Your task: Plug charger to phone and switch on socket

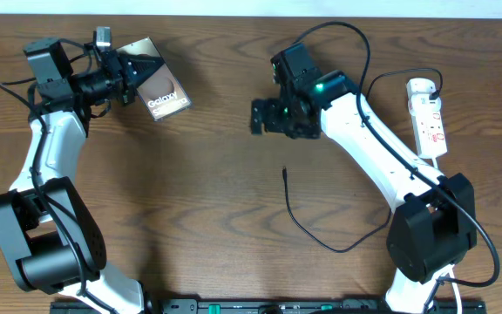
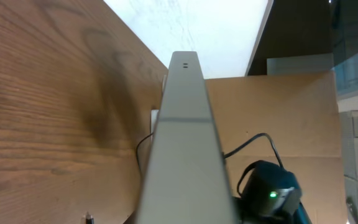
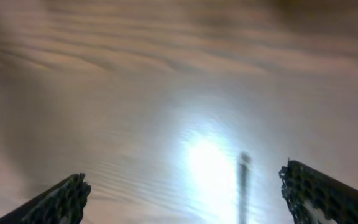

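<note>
I'm hovering the right claw (image 3: pixel 182 183), spread wide, over the charger tip (image 3: pixel 244 160), which is lying lengthwise on the tabletop (image 3: pixel 104 93) nearer its right finger, while the left claw (image 1: pixel 129 70) is clamping the phone (image 1: pixel 162 90) at far left.

Left arm (image 1: pixel 46 148) runs up the left side from its base, wrist bent inward. Left gripper (image 1: pixel 136 74) is clamped tight on the phone (image 1: pixel 162 89), which it holds tilted. Right arm (image 1: pixel 373 139) reaches from its base toward centre. Right gripper (image 1: pixel 261 116) points down at the table, fingers (image 3: pixel 61 200) spread wide.
</note>
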`<state>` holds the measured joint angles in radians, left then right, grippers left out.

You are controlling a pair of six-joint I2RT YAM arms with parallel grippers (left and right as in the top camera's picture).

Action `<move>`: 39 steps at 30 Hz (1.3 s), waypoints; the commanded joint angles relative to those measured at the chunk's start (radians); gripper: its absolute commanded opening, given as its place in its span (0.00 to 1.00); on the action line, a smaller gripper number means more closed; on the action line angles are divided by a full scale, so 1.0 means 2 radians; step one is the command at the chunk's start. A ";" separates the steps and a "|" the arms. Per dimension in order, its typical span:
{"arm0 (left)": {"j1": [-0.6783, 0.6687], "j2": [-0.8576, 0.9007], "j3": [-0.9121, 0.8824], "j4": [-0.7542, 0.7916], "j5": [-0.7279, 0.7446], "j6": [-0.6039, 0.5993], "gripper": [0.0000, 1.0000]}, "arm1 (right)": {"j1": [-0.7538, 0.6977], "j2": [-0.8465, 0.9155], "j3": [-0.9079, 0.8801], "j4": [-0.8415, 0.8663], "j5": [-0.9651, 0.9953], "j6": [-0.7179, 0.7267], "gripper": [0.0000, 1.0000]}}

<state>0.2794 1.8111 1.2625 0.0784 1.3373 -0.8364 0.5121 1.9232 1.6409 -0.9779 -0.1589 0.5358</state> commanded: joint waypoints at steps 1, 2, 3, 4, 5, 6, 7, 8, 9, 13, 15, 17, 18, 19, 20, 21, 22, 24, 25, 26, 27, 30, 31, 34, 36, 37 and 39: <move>-0.002 -0.005 0.002 0.003 0.021 0.007 0.07 | 0.003 -0.003 0.008 -0.026 0.039 -0.018 0.98; -0.002 -0.005 0.002 0.003 0.021 0.007 0.07 | 0.003 -0.003 0.008 -0.035 0.039 -0.018 0.97; -0.002 -0.005 0.002 0.003 0.021 0.007 0.07 | 0.003 -0.003 0.007 -0.044 0.039 -0.018 0.96; -0.002 -0.005 0.002 0.003 0.021 0.007 0.07 | 0.004 -0.003 0.006 -0.049 0.040 -0.017 0.95; -0.002 -0.005 0.002 0.003 0.021 0.007 0.07 | 0.005 -0.003 0.003 -0.055 0.042 -0.009 0.94; -0.002 -0.005 0.002 0.003 0.021 0.007 0.07 | 0.005 -0.003 -0.001 -0.058 0.045 -0.003 0.93; -0.002 -0.005 0.002 0.003 0.021 0.007 0.07 | 0.007 -0.003 -0.006 -0.058 0.046 0.001 0.92; -0.002 -0.005 0.002 0.003 0.021 0.007 0.07 | 0.009 -0.003 -0.010 -0.058 0.047 0.006 0.90; -0.002 -0.005 0.002 0.003 0.021 0.007 0.07 | 0.011 -0.003 -0.016 -0.057 0.047 0.011 0.88; -0.002 -0.005 0.002 0.003 0.021 0.007 0.07 | 0.025 -0.003 -0.050 -0.039 0.047 0.018 0.84; -0.002 -0.005 0.002 0.003 0.021 0.008 0.07 | 0.033 -0.003 -0.073 -0.025 0.047 0.022 0.85; -0.002 -0.005 0.002 0.003 0.021 0.011 0.07 | 0.039 -0.003 -0.093 -0.012 0.047 0.032 0.85; -0.002 -0.005 0.002 0.003 0.021 0.011 0.07 | 0.042 -0.003 -0.102 -0.005 0.047 0.037 0.85; -0.002 -0.005 0.002 0.003 0.021 0.011 0.07 | 0.043 -0.003 -0.110 0.000 0.047 0.039 0.85; -0.002 -0.005 0.002 0.003 0.021 0.011 0.07 | 0.044 -0.003 -0.116 0.005 0.047 0.040 0.85; -0.002 -0.005 0.002 0.003 0.021 0.011 0.07 | 0.044 -0.003 -0.121 0.008 0.047 0.041 0.84; -0.002 -0.005 0.002 0.003 0.021 0.011 0.07 | 0.044 -0.003 -0.126 0.009 0.047 0.042 0.82; -0.002 -0.005 0.002 0.003 0.021 0.013 0.07 | 0.044 -0.003 -0.132 0.017 0.049 0.054 0.85; -0.002 -0.005 0.002 0.003 0.021 0.013 0.07 | 0.044 -0.003 -0.132 0.023 0.048 0.064 0.87; -0.002 -0.005 0.002 0.003 0.021 0.013 0.07 | 0.044 -0.003 -0.132 0.027 0.046 0.071 0.95; -0.002 -0.005 0.002 0.003 0.021 0.013 0.07 | 0.046 -0.003 -0.132 0.029 0.046 0.074 0.99; -0.002 -0.005 0.002 0.003 0.021 0.013 0.07 | 0.046 -0.003 -0.132 0.035 0.052 0.062 0.99; -0.002 -0.005 0.002 0.003 0.021 0.013 0.07 | 0.046 -0.003 -0.133 0.040 0.053 0.060 0.99; -0.002 -0.005 0.002 0.003 0.021 0.013 0.08 | 0.046 -0.003 -0.138 0.052 0.053 0.061 0.99; -0.002 -0.005 0.002 0.003 0.020 0.013 0.07 | 0.045 0.003 -0.139 0.051 0.046 0.061 0.98; -0.002 -0.005 0.002 0.003 0.019 0.013 0.07 | 0.045 0.007 -0.139 0.048 0.036 0.061 0.97; -0.002 -0.005 0.002 0.003 0.016 0.013 0.07 | 0.043 0.024 -0.138 0.045 0.010 0.063 0.92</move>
<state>0.2783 1.8111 1.2625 0.0784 1.3369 -0.8318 0.5972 1.9244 1.3735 -0.8795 -0.0814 0.6479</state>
